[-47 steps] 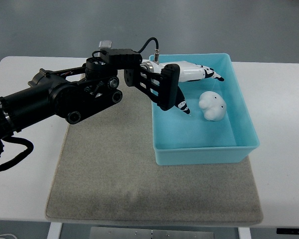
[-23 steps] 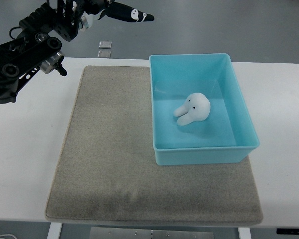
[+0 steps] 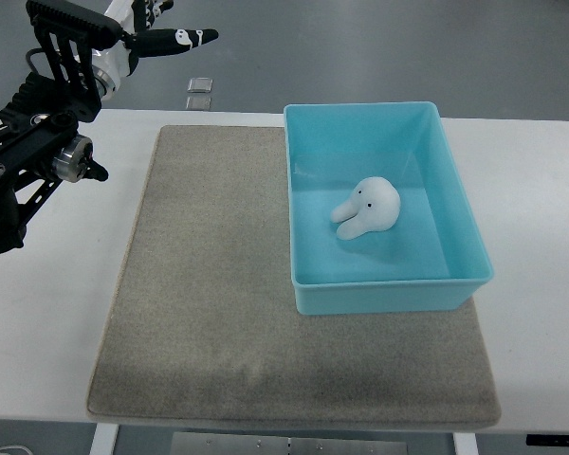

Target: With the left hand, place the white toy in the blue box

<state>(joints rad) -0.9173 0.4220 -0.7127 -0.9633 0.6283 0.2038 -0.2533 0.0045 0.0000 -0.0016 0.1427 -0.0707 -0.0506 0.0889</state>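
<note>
- You've got a white worktop (image 3: 541, 284) filling most of the top view, with grey floor showing beyond its far edge.
- A big grey-beige mat (image 3: 209, 303) covers the middle of it, running from the far side to nearly the near edge.
- Your left arm (image 3: 38, 152) comes in from the left edge and reaches up into the top-left corner, black linkages and all, well apart from the box.
- The blue box (image 3: 460, 204) sits on the right part of the mat, open side up, with its right edge hanging a bit past the mat onto the bare worktop.
- The left hand (image 3: 152, 33) is up at the very top, over the floor past the worktop's far edge. Its fingers (image 3: 185, 38) look stretched out straight and pointing right, with nothing in them.
- The white toy (image 3: 370, 209) is lying on the box floor, roughly mid-box, a round blob with a couple of stubby bits pointing toward the box's left wall and small dark dots on it. Nothing is touching it.
- Two small grey square tiles (image 3: 200, 93) are on the floor just past the far edge of the mat.
</note>
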